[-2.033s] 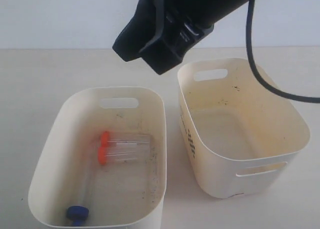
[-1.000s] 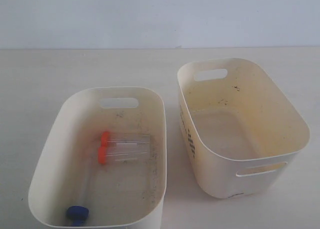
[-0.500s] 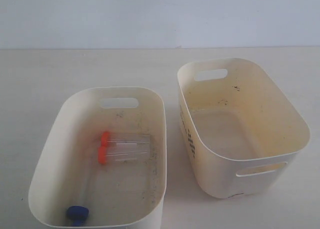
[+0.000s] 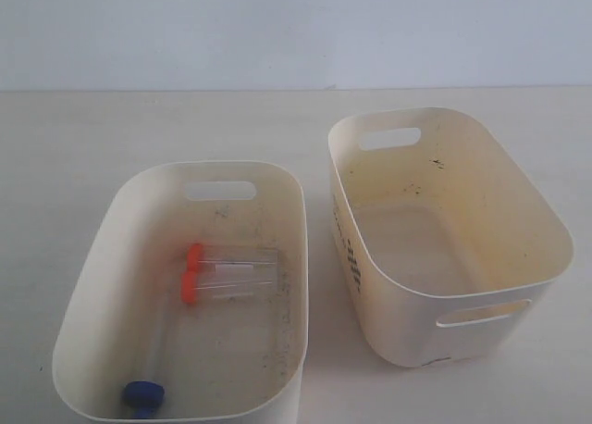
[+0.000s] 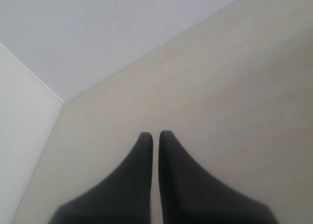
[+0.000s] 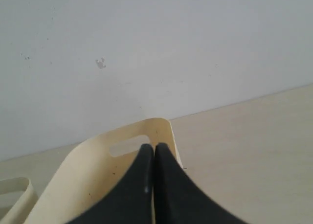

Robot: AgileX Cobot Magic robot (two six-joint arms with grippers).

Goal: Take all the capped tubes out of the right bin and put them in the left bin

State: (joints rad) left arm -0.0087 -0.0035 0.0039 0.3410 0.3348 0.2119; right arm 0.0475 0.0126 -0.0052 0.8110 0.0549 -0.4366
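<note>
Two orange-capped tubes [image 4: 222,274] lie side by side on the speckled floor of the left bin [image 4: 97,285], and a blue-capped tube [image 4: 145,393] lies by its near corner. The yellowish right bin [image 4: 546,220] holds no tubes. Neither arm shows in the exterior view. In the left wrist view my left gripper [image 5: 155,134] is shut with nothing in it, over bare tabletop. My right gripper [image 6: 154,146] is shut and holds nothing, with the right bin's slotted end wall [image 6: 88,180] behind its fingers.
The beige tabletop [image 4: 92,137] runs back to a pale wall [image 4: 296,26]. A narrow gap separates the two bins. The rim of the left bin [image 6: 14,190] shows at the edge of the right wrist view.
Two seconds ago a black arm hung over the far side of the bins in the exterior view; it has since left that view. The tubes and bins have not moved.
</note>
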